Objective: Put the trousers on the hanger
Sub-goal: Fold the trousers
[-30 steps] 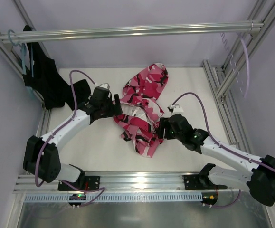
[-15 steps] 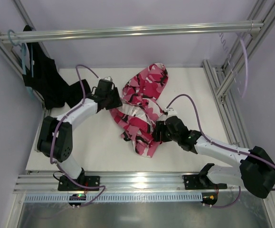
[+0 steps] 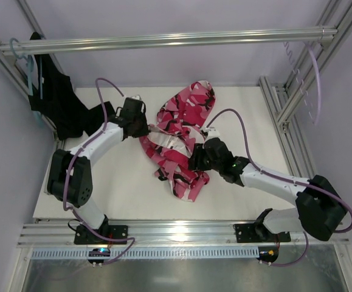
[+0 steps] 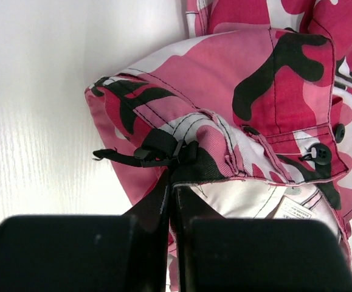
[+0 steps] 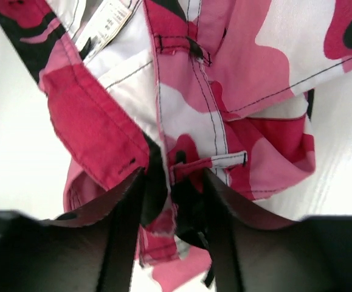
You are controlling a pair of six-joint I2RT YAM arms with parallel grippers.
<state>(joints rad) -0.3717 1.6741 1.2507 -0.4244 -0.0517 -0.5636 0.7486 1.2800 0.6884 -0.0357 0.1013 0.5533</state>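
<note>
The crumpled long trousers in pink, crimson, white and black camouflage fabric [image 3: 180, 137] lie in the middle of the white bench [image 3: 127, 191]. Bare surface stretches along the near edge, to the left front and to the right of them. Aluminium frame posts [image 3: 288, 100] close the right side, and a silver rail [image 3: 163, 41] crosses overhead at the back. The thin pale whitish-lilac plastic hanger [image 3: 314, 76] hangs from the rail's right end, well apart from the trousers. A teal-blue hanger [image 3: 28, 72] carrying a plain black garment [image 3: 60, 106] hangs at the left end, with pale walls all round. The left gripper [image 4: 172, 190] is pressed together, clamped on a dark patch of the waistband edge beside a black strap. The right gripper [image 5: 172, 176] stands apart, its fingers straddling a fold with a belt loop on the trousers' right side. Compared with a second ago, the left gripper has gone from wide to closed and its arm has shifted slightly toward the back. The right arm has reached further in, and its gripper has narrowed.
</note>
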